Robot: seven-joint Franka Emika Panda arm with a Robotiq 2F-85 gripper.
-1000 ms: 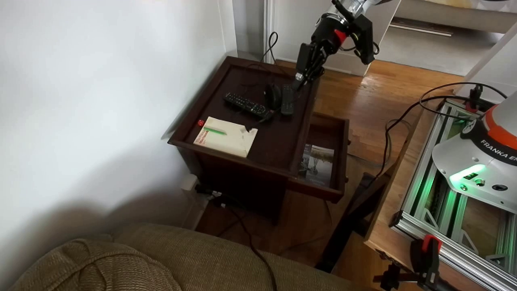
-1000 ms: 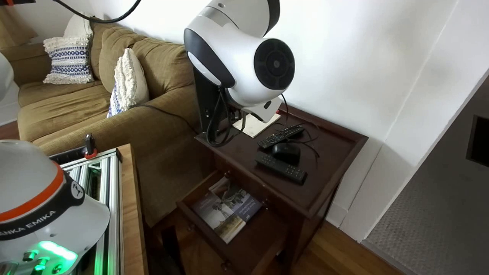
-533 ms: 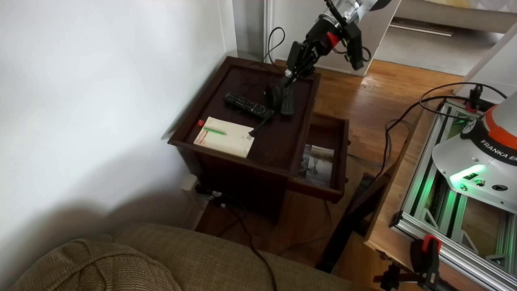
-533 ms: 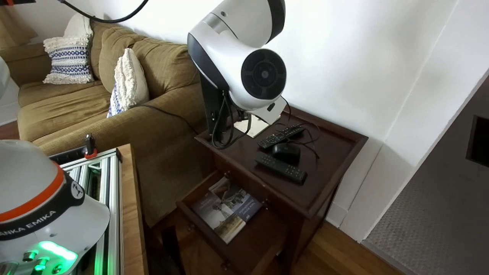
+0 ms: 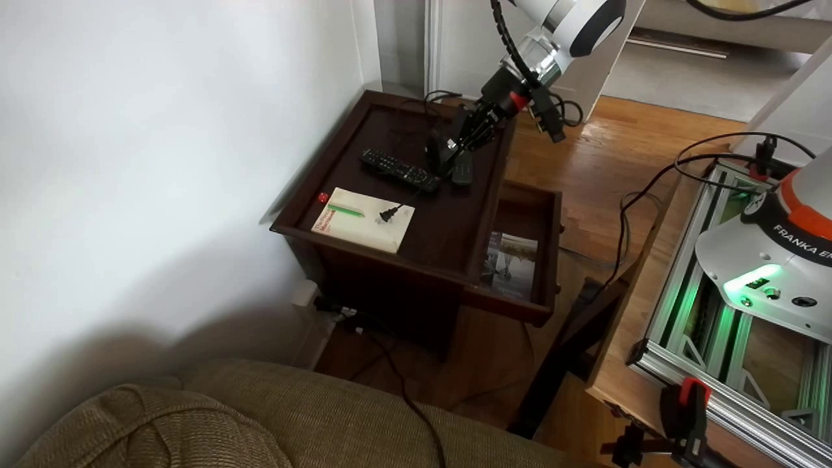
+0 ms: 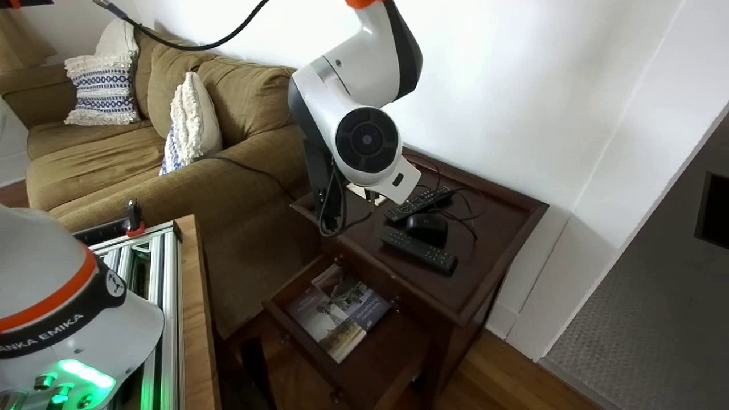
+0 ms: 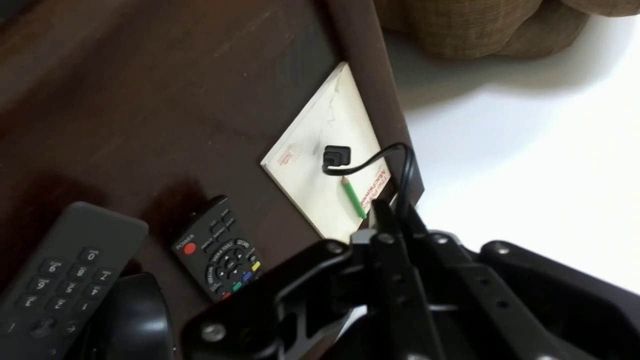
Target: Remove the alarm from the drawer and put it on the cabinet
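We have the gripper (image 7: 397, 212) clenched on the black power cord (image 7: 407, 167), its plug (image 7: 338, 156) over the pale Machiavelli book (image 7: 305, 170). The alarm clock (image 6: 427, 229) already sits on the cabinet (image 6: 501, 223), between two remotes (image 6: 418, 250); we judge cord-tidying the present step: next, lower and release.

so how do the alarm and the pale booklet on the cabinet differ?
Colour: the alarm is black, the booklet pale with red lettering.
Shape: the alarm is thick with rounded edges, the booklet thin and flat.
Place: the alarm sits between a plain remote and a coloured-button remote; the booklet has a green pencil on it.
Shared: both rest on the cabinet.
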